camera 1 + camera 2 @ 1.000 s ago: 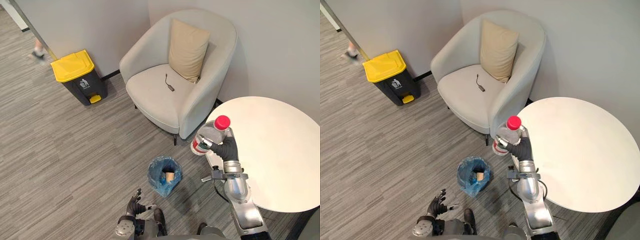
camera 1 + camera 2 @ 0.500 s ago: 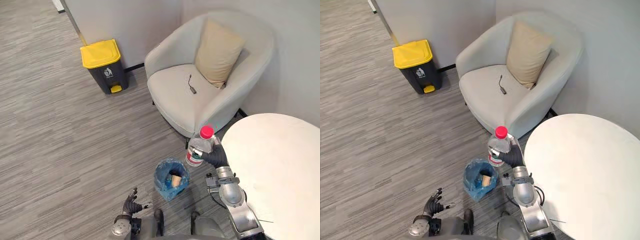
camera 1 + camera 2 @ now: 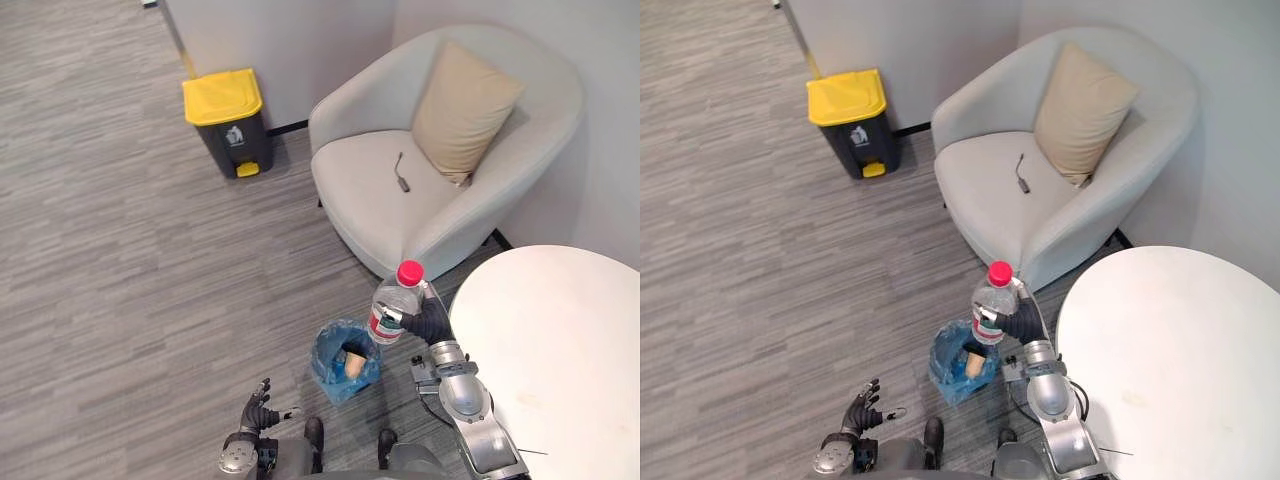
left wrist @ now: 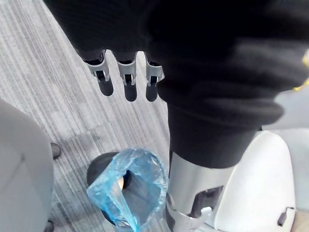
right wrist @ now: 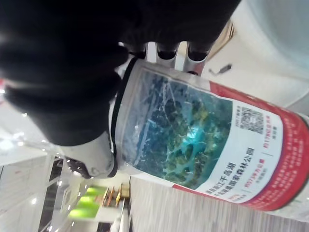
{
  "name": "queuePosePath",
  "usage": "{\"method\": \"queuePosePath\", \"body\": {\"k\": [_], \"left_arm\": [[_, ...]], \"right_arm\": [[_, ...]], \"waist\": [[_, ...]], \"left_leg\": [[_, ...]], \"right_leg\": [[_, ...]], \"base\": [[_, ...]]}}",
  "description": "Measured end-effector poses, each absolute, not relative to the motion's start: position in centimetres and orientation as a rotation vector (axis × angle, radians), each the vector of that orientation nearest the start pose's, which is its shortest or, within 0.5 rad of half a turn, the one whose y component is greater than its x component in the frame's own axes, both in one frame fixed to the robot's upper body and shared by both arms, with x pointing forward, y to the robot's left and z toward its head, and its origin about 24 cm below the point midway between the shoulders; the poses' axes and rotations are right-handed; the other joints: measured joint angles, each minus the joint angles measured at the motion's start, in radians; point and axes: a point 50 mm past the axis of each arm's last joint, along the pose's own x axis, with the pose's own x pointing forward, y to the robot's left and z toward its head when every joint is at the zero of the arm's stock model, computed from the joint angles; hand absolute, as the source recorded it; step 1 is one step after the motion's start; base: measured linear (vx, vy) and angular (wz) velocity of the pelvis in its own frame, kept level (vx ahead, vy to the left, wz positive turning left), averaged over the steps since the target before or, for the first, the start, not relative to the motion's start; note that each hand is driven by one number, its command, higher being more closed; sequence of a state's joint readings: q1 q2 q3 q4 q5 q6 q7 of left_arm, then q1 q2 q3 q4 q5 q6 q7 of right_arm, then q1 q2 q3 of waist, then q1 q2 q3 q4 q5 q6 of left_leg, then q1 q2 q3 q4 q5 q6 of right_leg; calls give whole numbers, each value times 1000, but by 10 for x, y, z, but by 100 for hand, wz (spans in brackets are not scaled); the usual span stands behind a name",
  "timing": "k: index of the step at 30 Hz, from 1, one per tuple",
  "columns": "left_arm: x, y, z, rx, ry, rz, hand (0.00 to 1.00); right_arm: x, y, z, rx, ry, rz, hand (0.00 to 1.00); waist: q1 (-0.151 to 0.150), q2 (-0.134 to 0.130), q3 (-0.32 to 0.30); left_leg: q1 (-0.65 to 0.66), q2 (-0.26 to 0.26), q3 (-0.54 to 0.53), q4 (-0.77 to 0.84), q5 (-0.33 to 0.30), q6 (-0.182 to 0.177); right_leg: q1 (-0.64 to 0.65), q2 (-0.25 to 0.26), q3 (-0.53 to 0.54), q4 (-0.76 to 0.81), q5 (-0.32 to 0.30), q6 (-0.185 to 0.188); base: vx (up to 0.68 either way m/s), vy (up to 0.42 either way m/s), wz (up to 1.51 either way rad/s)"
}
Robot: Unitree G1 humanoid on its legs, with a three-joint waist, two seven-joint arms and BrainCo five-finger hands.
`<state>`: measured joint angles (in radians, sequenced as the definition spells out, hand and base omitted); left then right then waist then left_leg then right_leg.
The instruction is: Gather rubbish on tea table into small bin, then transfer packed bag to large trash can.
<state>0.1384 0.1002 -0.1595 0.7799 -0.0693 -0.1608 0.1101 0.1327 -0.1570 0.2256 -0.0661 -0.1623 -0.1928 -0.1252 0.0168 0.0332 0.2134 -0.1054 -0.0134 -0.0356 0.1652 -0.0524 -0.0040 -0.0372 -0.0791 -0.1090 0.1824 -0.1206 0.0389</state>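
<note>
My right hand is shut on a clear plastic bottle with a red cap and a red and green label. The bottle stands upright in the air, just right of and above the small bin, which is lined with a blue bag and holds a brown paper cup. The round white tea table lies to the right. A large dark trash can with a yellow lid stands far off by the wall. My left hand hangs low with fingers spread, open and holding nothing.
A light grey armchair with a beige cushion stands behind the bin, a small dark object on its seat. Grey striped carpet stretches between the small bin and the yellow-lidded can.
The camera has turned left, shifting the whole scene right. My right hand has carried the bottle off the table's edge towards the small bin. The left hand stays low.
</note>
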Motion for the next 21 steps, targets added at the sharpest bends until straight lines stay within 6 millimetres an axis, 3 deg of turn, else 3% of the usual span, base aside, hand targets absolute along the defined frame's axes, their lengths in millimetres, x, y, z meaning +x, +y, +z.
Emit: {"method": "queuePosePath", "body": {"k": [5,11,13,15,21], "left_arm": [[162,166,-121,120,695,39,0],[185,166,-108,112,618,66,0],[202,165,-95,89,551,93,0],[221,164,-82,61,484,112,0],[255,160,-47,10,320,139,0]], "right_arm": [[255,-124,48,-310,-171,168,100],[273,-114,68,-311,-250,199,100],[285,-105,89,-303,-330,204,100],[293,-105,103,-308,-380,187,100],[310,-99,145,-321,-522,158,100]], "waist": [[14,27,110],[29,27,181],[36,30,194],[53,30,224],[55,22,255]], "left_leg": [[-139,-5,-39,61,33,-18],[-279,2,14,90,38,-25],[-426,15,43,193,39,-25],[-489,22,46,226,39,-25],[-732,48,66,409,13,-10]], "right_leg": [[-148,-8,-34,124,-14,-15],[-331,-51,-62,300,-67,-24],[-478,-64,-60,411,-97,-32],[-541,-66,-61,448,-103,-34],[-758,-82,-72,609,-141,-50]], "base": [[-191,-29,28],[-213,-47,27],[-233,-55,8],[-142,-25,7],[-103,-31,9]]}}
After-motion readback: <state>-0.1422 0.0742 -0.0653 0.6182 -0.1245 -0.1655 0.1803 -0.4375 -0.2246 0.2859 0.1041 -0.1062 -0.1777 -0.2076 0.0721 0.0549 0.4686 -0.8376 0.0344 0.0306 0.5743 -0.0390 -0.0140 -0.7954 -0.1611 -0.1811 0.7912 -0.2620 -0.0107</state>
